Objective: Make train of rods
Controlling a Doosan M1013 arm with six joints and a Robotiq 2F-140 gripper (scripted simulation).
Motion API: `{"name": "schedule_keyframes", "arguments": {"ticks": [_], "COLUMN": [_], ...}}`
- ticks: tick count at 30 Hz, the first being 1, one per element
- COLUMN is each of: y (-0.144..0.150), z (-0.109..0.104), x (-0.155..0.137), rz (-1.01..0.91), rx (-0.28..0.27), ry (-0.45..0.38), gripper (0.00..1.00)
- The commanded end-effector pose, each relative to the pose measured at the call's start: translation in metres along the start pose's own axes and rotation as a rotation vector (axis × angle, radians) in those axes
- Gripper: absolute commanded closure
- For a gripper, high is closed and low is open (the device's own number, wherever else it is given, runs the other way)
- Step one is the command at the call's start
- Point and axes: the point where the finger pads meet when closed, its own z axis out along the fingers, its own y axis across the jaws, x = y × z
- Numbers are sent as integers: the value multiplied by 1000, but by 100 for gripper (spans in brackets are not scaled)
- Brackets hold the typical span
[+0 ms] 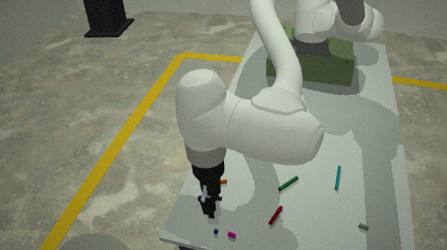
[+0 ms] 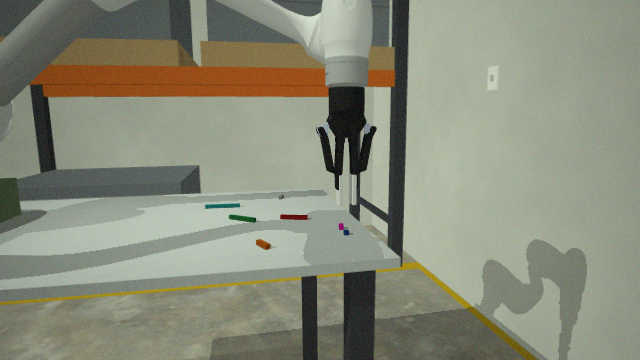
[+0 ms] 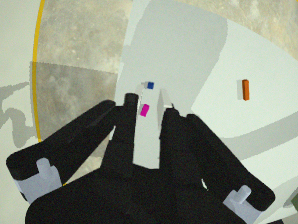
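Your pincer [image 2: 346,176] hung narrow and empty above the desk [image 1: 326,231], magenta rod [image 1: 231,235] and blue rod [image 1: 216,231] just below it.

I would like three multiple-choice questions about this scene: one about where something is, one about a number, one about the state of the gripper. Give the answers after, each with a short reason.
1. Which rod lies nearest the blue rod?
A. magenta
B. turquoise
C. grey

2. How many rods show on the table in the exterior view?
A. five
B. seven
C. nine

3. What is the gripper doing?
A. gripping the orange rod
B. resting on the table, wide open
C. hanging above the table, fingers nearly together, holding nothing

Answers:
1. A: the magenta rod lies just beside the blue one near the table's corner, while the turquoise and grey rods lie far off.
2. B: turquoise, green, red, orange, magenta, blue and grey.
3. C: in the exterior view its fingers are well above the table with only a thin gap and nothing between them.
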Motion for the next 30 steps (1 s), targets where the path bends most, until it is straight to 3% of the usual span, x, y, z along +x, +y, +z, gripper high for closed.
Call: {"name": "schedule_keyframes", "arguments": {"ticks": [1,30], "y": [0,0], "z": [0,29], "x": [0,0], "rz": [0,0], "rx": [0,0], "ry": [0,0], "gripper": [77,77]}}
